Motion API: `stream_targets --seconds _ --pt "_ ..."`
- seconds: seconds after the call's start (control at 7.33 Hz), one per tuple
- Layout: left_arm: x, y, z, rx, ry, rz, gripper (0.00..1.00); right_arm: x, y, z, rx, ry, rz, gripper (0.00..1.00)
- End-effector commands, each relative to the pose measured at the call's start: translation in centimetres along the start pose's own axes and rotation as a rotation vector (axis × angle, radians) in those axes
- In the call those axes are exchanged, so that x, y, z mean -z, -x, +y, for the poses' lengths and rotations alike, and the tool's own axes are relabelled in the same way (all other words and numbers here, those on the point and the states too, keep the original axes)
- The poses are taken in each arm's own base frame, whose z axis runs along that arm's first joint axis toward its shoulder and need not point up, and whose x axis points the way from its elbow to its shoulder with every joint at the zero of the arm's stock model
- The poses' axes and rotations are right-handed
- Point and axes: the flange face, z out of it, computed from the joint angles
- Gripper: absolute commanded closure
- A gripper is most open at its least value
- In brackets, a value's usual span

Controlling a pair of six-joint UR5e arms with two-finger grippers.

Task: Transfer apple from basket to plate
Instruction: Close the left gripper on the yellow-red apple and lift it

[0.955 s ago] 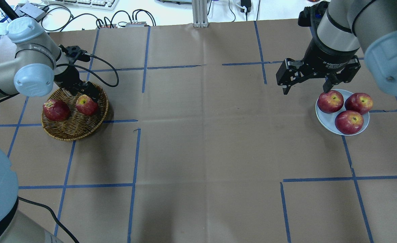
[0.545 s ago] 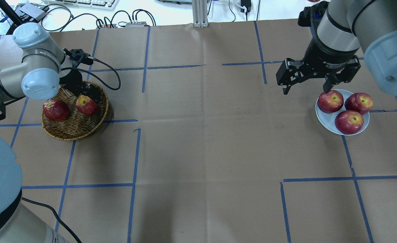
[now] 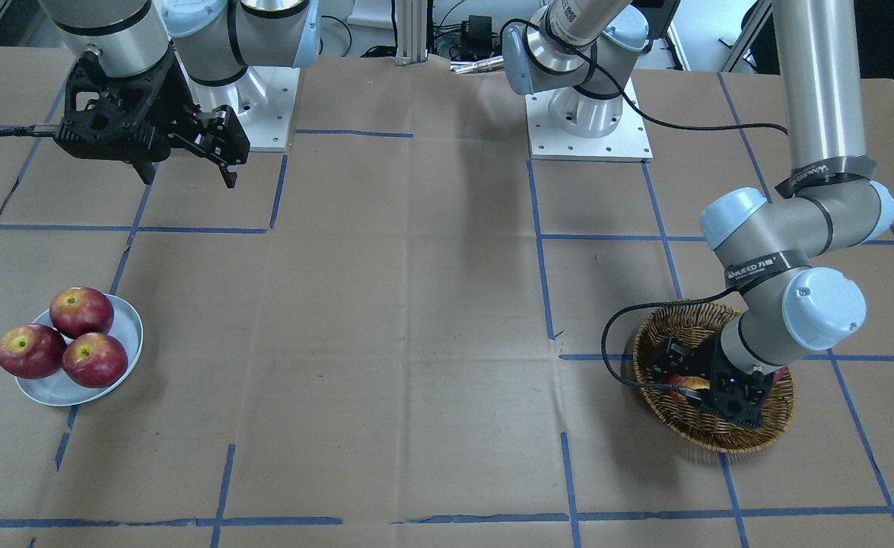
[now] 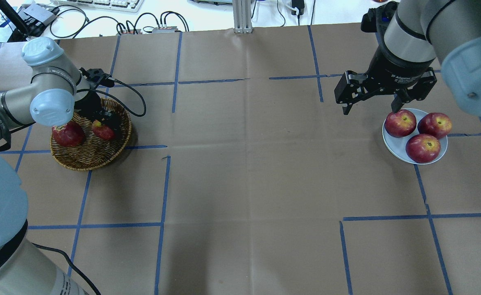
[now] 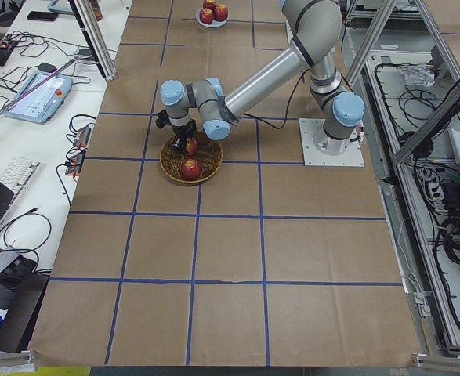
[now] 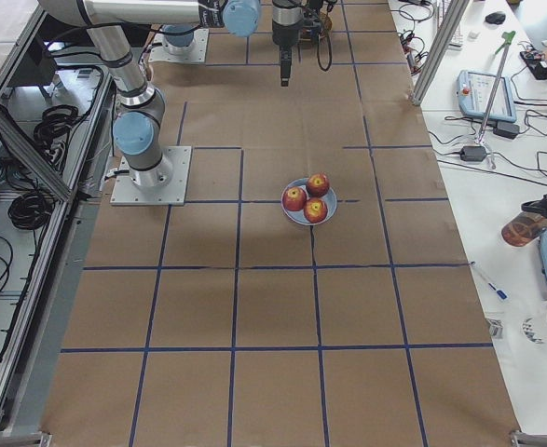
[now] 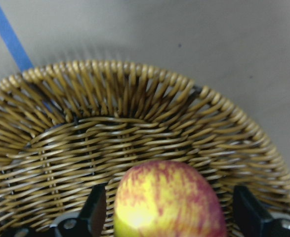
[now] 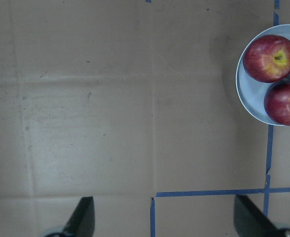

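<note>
The apple (image 4: 103, 130), red with yellow patches, lies in the wicker basket (image 4: 89, 157) at the left of the table. My left gripper (image 4: 107, 121) is open and low in the basket. Its fingers (image 7: 96, 210) stand on either side of the apple (image 7: 167, 202) with small gaps, not closed on it. The front view shows the gripper (image 3: 723, 390) covering most of the apple (image 3: 682, 380). The pale grey-blue plate (image 4: 394, 148) at the right holds three dark red apples. My right gripper (image 4: 371, 105) is open and empty, hanging above the table beside the plate.
A second dark red apple (image 4: 67, 135) lies in the basket's left part, under my left arm's wrist joint. The left wrist's cable (image 4: 136, 96) loops over the table behind the basket. Blue tape lines cross the brown table cover.
My left gripper has come down into the basket and now straddles the yellow-patched apple, covering part of it from above. The right arm has not moved.
</note>
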Motion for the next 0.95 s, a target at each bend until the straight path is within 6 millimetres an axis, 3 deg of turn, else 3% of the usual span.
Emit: stream_targets --seconds 0.0,0.14,0.27,0.41,0.55,0.82 --pt "1.0 -0.3 0.6 0.004 0.019 0.013 0.63 0.0 -0.1 0.0 -0.002 -0.001 0.0 0.0" --pt "3.3 -0.5 0.4 0.006 0.022 0.015 0.63 0.0 0.0 0.0 0.0 -0.001 0.001 0.0" --pt "5.8 -2.0 -0.1 0.026 0.007 0.001 0.63 0.0 -0.1 0.0 -0.002 0.001 0.0 0.0" --pt "7.3 -5.6 -1.5 0.058 -0.016 -0.009 0.63 0.0 -0.1 0.0 -0.002 -0.001 0.0 0.0" --pt "7.9 -11.0 -3.4 0.055 -0.022 -0.013 0.63 0.0 -0.1 -0.1 -0.002 -0.001 0.0 0.0" --pt "8.0 -20.3 -6.3 0.104 -0.031 -0.026 0.63 0.0 -0.1 0.0 -0.002 0.001 0.0 0.0"
